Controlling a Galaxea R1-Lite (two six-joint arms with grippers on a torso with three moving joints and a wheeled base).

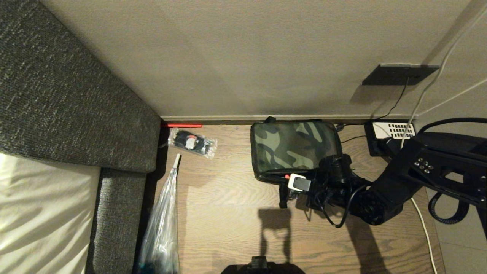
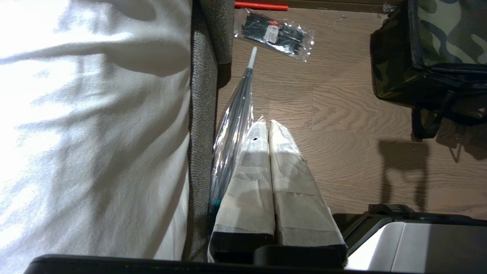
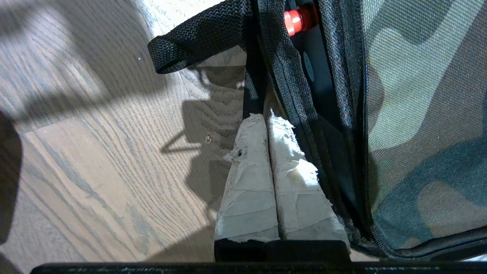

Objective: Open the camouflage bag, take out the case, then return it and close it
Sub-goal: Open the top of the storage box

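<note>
Your right pincer (image 3: 268,125) has its taped fingers pressed together with nothing between them, tips down at the front wall of the camouflage bag (image 1: 293,146), right beside the zipper track. Just past the tips a red part of something inside the bag shows through the open seam, and a black strap (image 3: 198,40) loops out over the floor (image 1: 228,213) next to it. The zipper is open beside the fingers, so the dark case inside is partly in sight. You're at the opening step, I'd say: part the fingers, settle them around the zipper pull rather than the strap, then draw along the seam, not up, or the soft bag may drag across the boards. The bag stands against the wall's skirting, which should brace it. Your left pincer (image 2: 268,129) hangs parked, fingers together, by the bed's edge, over the clear umbrella (image 2: 236,125). A packet (image 1: 192,142) lies near the skirting, well clear.
</note>
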